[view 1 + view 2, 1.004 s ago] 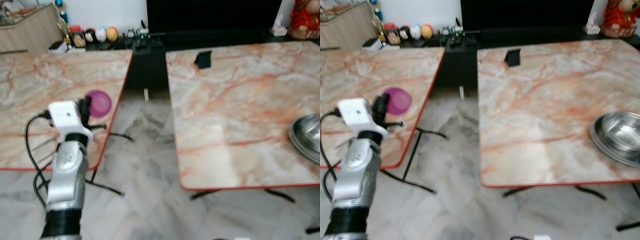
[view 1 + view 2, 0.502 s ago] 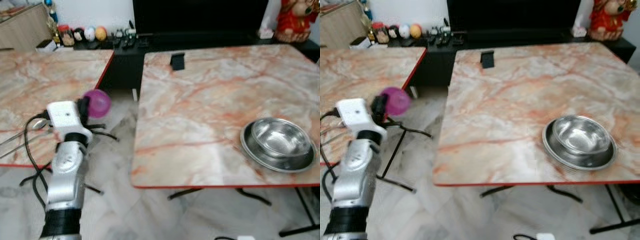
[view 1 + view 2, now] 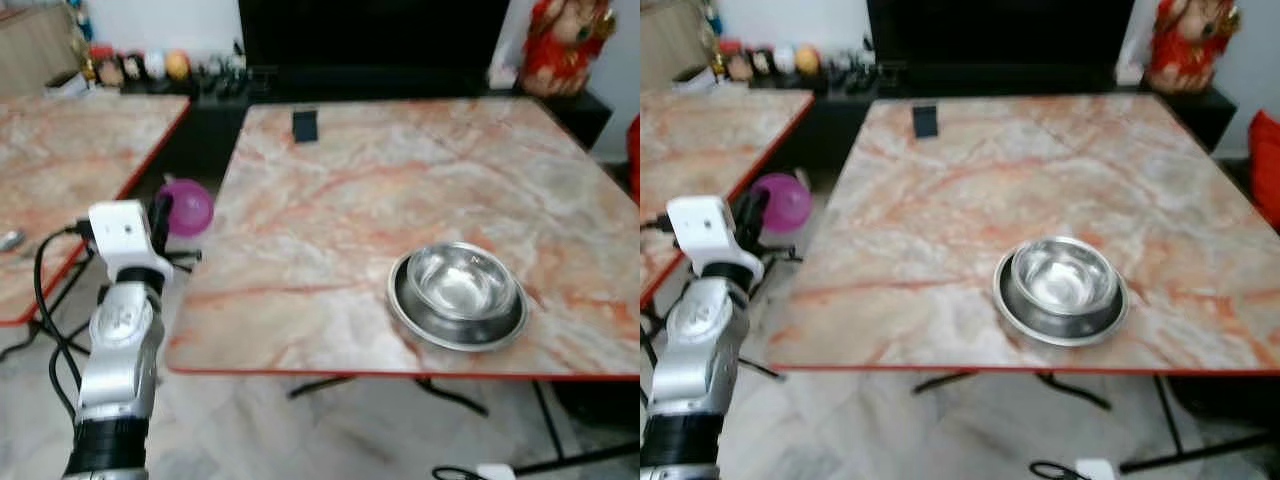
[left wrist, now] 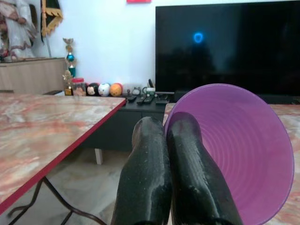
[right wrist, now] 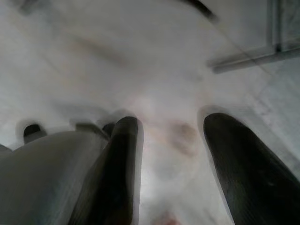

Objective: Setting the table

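Note:
My left gripper is raised at the left, shut on the rim of a purple plastic cup. In the left wrist view the two black fingers pinch the cup's edge, its open mouth facing the camera. The cup hangs in the gap just left of the marble table. On that table, towards its front right, a steel bowl rests on a steel plate. My right gripper hangs open over the pale floor.
A second marble table with a red edge stands at the left. A small black object stands upright near the far edge of the main table. A black TV unit and a red figurine line the back wall.
The whole picture has shifted left as the camera turned right, bringing the steel bowl and plate fully into view. The left gripper still holds the purple cup the same way.

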`<state>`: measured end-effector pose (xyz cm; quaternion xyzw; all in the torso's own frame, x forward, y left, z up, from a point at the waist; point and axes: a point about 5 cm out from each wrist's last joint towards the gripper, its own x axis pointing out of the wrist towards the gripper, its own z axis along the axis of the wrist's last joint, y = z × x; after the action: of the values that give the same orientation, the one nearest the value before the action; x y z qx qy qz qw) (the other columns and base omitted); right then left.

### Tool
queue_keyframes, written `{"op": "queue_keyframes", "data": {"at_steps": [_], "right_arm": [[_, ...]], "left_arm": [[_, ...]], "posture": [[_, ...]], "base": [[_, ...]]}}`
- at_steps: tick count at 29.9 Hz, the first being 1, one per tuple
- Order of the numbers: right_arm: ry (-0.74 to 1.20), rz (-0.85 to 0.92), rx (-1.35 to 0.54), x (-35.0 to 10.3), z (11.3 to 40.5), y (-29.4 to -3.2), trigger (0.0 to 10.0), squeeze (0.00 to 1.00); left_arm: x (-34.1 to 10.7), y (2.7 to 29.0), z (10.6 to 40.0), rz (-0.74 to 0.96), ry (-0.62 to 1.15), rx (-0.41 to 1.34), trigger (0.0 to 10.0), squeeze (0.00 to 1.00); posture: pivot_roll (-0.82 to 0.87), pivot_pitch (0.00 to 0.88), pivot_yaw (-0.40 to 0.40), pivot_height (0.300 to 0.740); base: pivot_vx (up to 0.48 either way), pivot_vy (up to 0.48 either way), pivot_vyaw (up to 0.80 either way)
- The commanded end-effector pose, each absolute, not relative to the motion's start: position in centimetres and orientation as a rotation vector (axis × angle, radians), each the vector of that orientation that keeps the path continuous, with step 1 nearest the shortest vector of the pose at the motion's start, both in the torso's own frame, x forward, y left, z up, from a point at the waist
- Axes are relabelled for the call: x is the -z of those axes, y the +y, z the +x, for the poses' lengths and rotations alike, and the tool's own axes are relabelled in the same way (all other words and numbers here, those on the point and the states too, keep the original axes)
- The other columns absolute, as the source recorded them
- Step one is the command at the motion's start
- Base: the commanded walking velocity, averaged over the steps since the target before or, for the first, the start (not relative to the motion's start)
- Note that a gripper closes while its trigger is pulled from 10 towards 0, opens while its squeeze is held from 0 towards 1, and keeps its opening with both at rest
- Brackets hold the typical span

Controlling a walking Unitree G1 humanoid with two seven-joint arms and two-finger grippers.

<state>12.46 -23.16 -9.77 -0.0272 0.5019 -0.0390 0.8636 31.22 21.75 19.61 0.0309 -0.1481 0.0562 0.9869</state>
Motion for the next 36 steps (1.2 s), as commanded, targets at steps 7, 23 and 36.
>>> {"op": "queue_keyframes", "data": {"at_steps": [7, 23, 36], "right_arm": [[1.063, -0.037, 0.069, 10.1, 12.1, -22.3, 10.0, 0.00], [1.064, -0.040, 0.066, 10.1, 12.1, -22.4, 10.0, 0.00], [1.067, -0.043, 0.055, 10.1, 12.0, -22.2, 10.0, 0.00]], "left_arm": [[-19.3, 22.1, 31.1, 0.120, -0.266, -0.072, 10.0, 0.00], [-18.9, 22.2, 31.3, 0.078, -0.214, 0.009, 10.0, 0.00], [-20.1, 23.2, 33.0, -0.010, -0.198, -0.007, 10.0, 0.00]], "posture": [[-0.04, 0.000, 0.019, 0.732], [-0.04, 0.000, 0.015, 0.732], [-0.05, 0.000, 0.025, 0.732]], "base": [[0.000, -0.422, 0.00], [0.000, -0.199, 0.00], [0.000, 0.000, 0.00]]}}
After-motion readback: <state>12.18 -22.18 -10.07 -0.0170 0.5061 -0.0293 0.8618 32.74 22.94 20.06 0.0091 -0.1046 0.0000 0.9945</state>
